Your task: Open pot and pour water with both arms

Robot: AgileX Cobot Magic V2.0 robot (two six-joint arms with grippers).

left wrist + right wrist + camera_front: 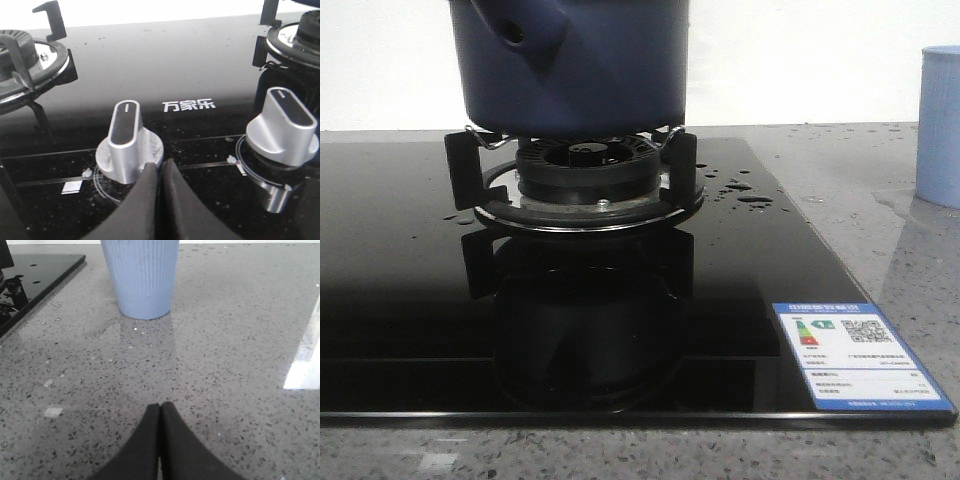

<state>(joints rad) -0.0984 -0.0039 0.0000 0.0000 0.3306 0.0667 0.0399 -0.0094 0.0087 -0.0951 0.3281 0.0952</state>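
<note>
Both pairs of fingers are pressed together and hold nothing: my left gripper [159, 167] hovers just before a silver stove knob [128, 141], my right gripper [160, 407] over the bare speckled desk [240, 405], facing the ribbed light blue cup [140, 275]. Farther off, the pot [570, 65] sits on the burner grate [582, 180], its top out of view. Water drops [745, 192] lie on the black glass beside it. I judge the pot heavy, stiff, its smooth wall perhaps slippery; the side handle socket [512, 30] seems the best place to take hold.
</note>
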